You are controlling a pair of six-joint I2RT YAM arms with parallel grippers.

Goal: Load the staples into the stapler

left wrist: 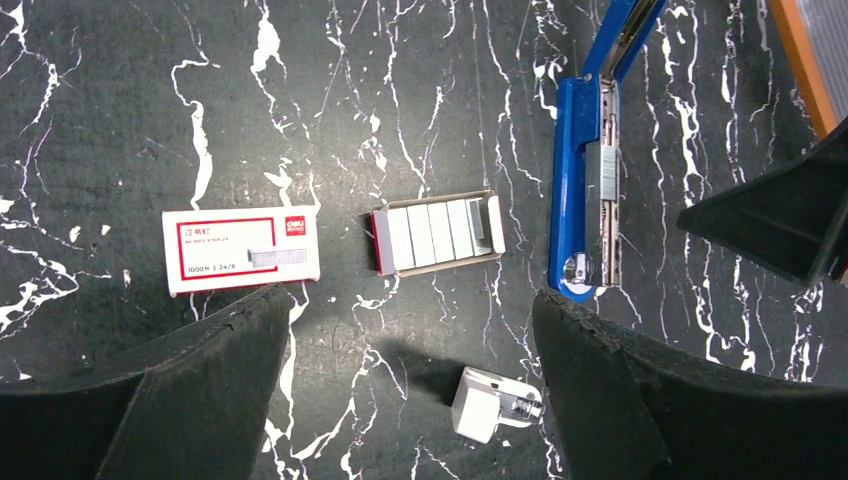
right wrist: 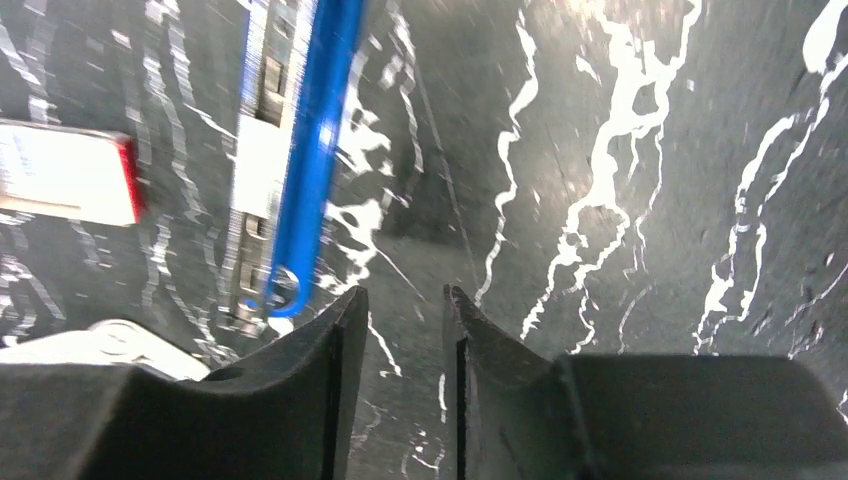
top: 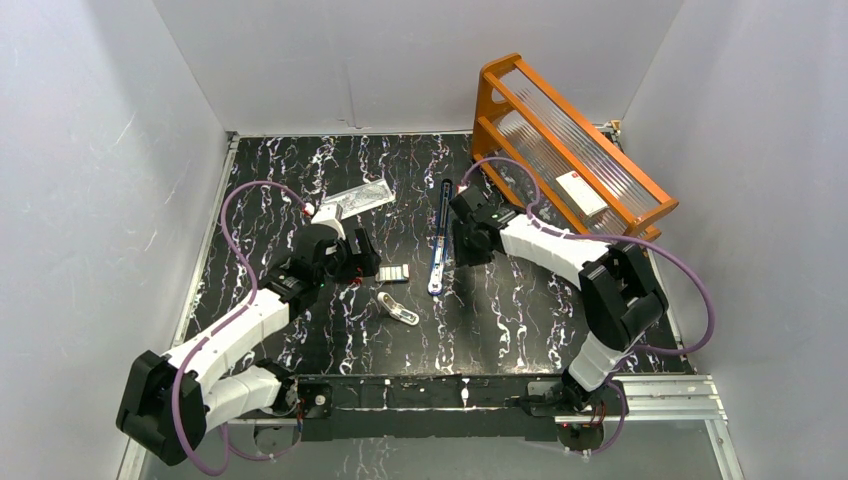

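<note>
Crowding the black marble table [top: 500, 320] are several extras. A red-and-white box [left wrist: 240, 250] lies left of the staples. A white-silver gadget [top: 400, 310] lies just nearer than them. A clear packet [top: 355, 197] sits farther back on the left, and an orange rack [top: 570, 150] leans in the far right corner.

The staples [left wrist: 435, 232] lie as grey strips side by side in an open cardboard tray [left wrist: 494, 222]. They are just right of the left gripper [top: 364, 264] and untouched by it. In the left wrist view they sit just beyond the wide gap between its spread fingers [left wrist: 230, 350], which hold nothing.

The stapler [top: 438, 240] lies opened out long, running near to far, just right of the tray. What may be a short grey strip rests in its silver rail [left wrist: 607, 170], though the view is too small to be sure.

The right gripper [top: 460, 250] hangs just right of the stapler, apart from it. Its fingers [right wrist: 320, 370] are drawn close, with a slim gap and nothing between them.

The left arm reaches from the near left base toward the centre, with its wrist tipped down over the table. The right arm has its elbow out to the right, its forearm running left, and its gripper pointing down beside the stapler.
</note>
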